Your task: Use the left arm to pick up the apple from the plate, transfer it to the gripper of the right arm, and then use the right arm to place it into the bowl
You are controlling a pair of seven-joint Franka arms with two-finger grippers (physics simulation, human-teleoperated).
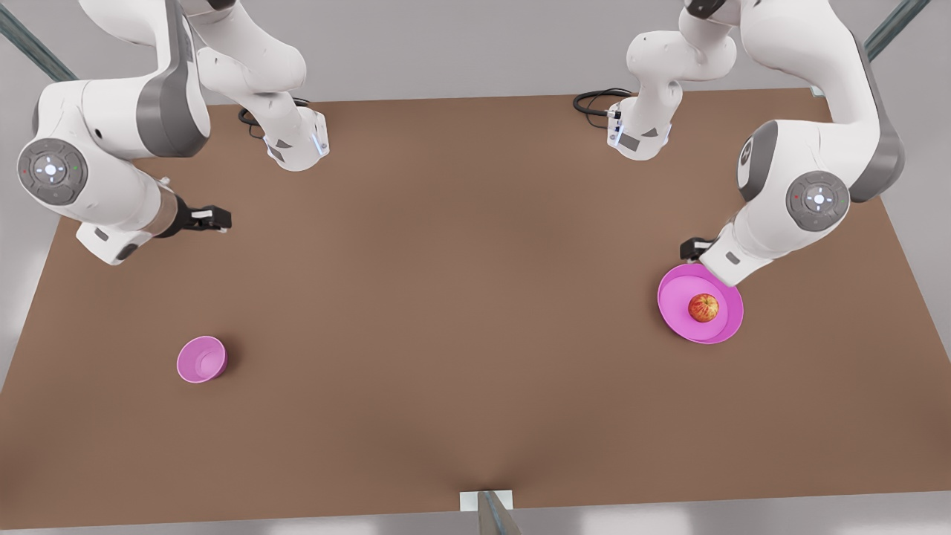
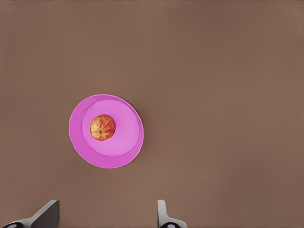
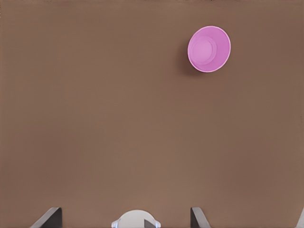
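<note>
Two arms hang over the brown table [image 1: 461,297]. On the front view's right, the magenta plate [image 1: 680,316] carries the apple [image 1: 703,307] at its middle; the bowl [image 1: 200,360] sits far left. The left gripper [image 2: 107,216], spread wide and empty, should centre over the apple before descending. The right gripper [image 3: 126,218] waits open, empty, well short of the bowl.

left gripper [image 1: 695,249] spread, right gripper [image 1: 212,218] spread (both aloft)
</note>
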